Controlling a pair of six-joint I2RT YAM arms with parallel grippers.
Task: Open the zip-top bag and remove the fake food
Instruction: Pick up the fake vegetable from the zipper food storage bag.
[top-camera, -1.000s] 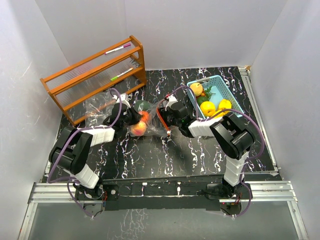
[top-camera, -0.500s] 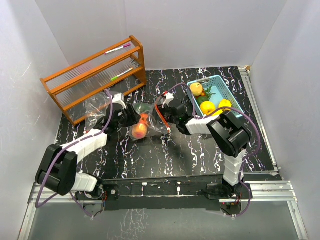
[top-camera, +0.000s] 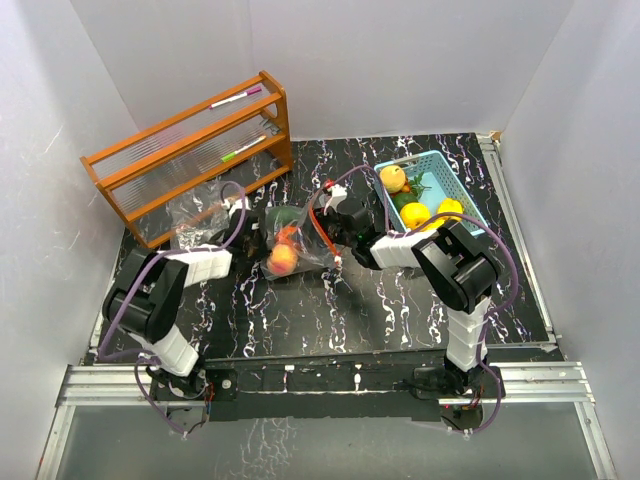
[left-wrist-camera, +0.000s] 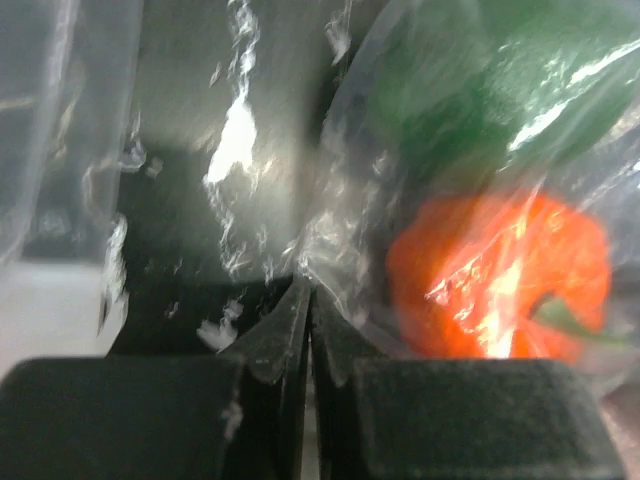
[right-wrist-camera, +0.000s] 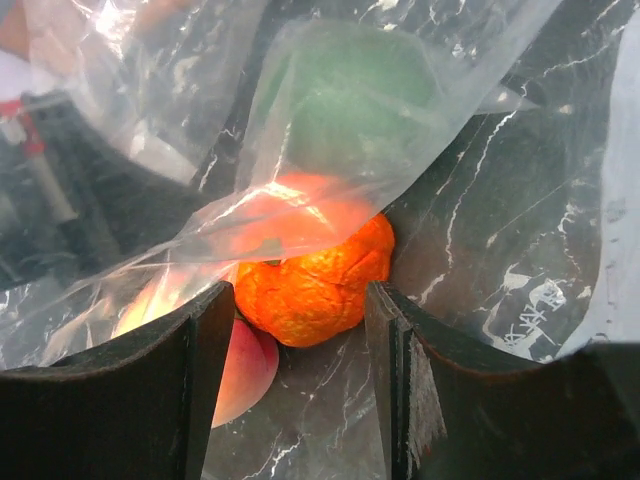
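The clear zip-top bag (top-camera: 300, 250) lies mid-table and holds fake food: a green piece (top-camera: 285, 214), an orange fruit (top-camera: 288, 236) and a peach (top-camera: 283, 260). My left gripper (top-camera: 262, 228) is shut, pinching the bag's plastic at its left side; in the left wrist view the gripper (left-wrist-camera: 308, 300) meets on the film, with the orange fruit (left-wrist-camera: 500, 275) and green piece (left-wrist-camera: 500, 90) behind it. My right gripper (top-camera: 325, 225) is open at the bag's right end. In the right wrist view the gripper (right-wrist-camera: 300, 300) flanks the orange fruit (right-wrist-camera: 315, 285), the peach (right-wrist-camera: 240, 365) beside it.
A blue basket (top-camera: 447, 177) at back right holds yellow and orange fruits. A wooden rack (top-camera: 190, 150) with marker pens stands at back left. A second clear bag (top-camera: 190, 212) lies in front of the rack. White walls close in the table.
My left arm swung its elbow out to the left and came back, its gripper staying at the bag. My right gripper edged left and farther back. The bag shifted slightly.
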